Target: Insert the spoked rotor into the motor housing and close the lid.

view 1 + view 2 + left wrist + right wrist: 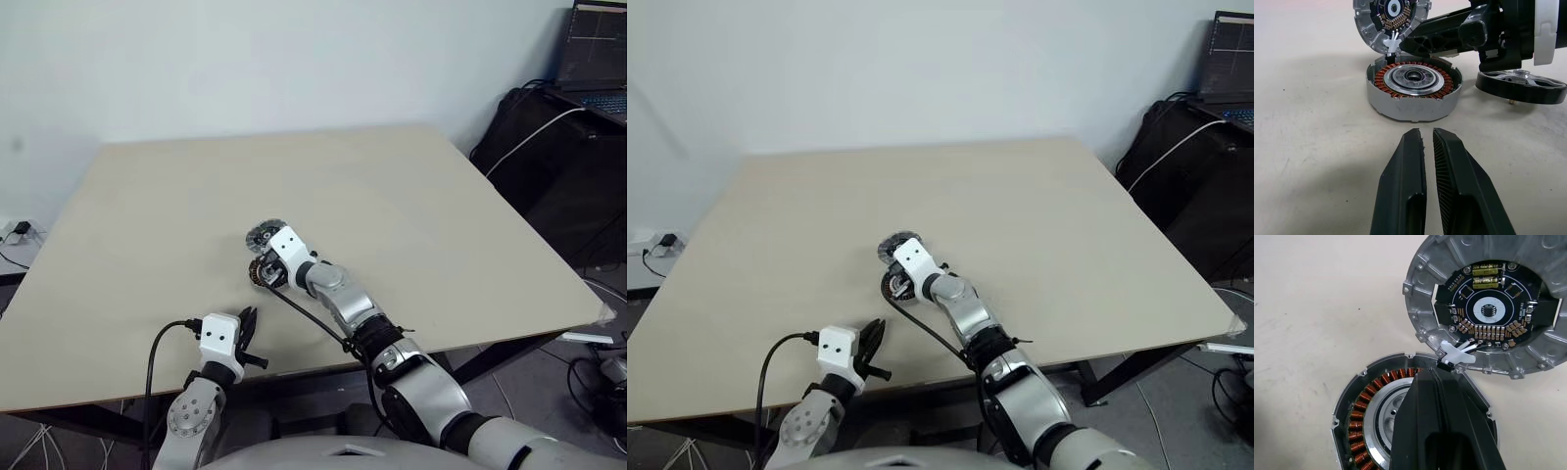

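The motor housing [1413,90], a grey cup with copper windings round a silver centre, lies open on the table. The lid [1488,308] stands tilted on edge just beyond it, its circuit-board face showing, joined to the housing by a white connector [1457,355]. My right gripper [1435,374] is shut, with nothing between its fingers. It reaches low over the housing, tips at the rim by that connector. The spoked rotor [1520,85], with a dark rim and silver spokes, rests flat on the table beside the housing, under my right wrist. My left gripper [1426,131] is shut and empty, a short way in front of the housing.
The beige table [411,196] has its front edge close under my left gripper [247,331]. Off the table's right side stand black bags [549,147] and a laptop [596,59], with cables on the floor.
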